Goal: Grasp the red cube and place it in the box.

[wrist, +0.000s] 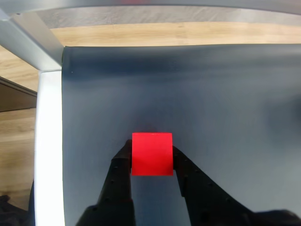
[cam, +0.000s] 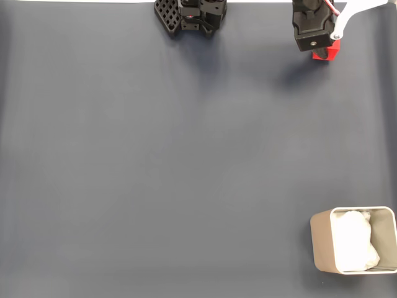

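At the far edge of the dark bench (cam: 155,161), the cube (wrist: 151,153) is pinched between nearly closed jaws, so the grasp looks made; lifting and carrying to the box (cam: 320,243), well apart, is called for next.

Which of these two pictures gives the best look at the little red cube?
The wrist view: the red cube sits large near the middle, one whole face showing, between the gripper fingers on the dark mat. In the fixed view the red cube is a small patch at the top edge, partly hidden behind the arm.
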Controlling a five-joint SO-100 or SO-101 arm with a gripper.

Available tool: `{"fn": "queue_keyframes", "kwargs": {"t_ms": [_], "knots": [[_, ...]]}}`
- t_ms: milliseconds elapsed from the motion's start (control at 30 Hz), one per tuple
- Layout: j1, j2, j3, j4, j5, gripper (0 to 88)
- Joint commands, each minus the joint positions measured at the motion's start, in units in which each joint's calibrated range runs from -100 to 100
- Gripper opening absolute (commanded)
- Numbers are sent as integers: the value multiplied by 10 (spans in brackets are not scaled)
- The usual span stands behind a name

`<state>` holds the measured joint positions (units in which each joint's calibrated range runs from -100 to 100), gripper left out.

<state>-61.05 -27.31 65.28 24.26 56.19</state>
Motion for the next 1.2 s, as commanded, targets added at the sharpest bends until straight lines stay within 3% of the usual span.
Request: {"fn": "queue_keyframes", "kwargs": {"t_ms": [0,1167], "knots": [[5,-6,-49,10,-7,1],[234,63,-332,88,0,0]]}}
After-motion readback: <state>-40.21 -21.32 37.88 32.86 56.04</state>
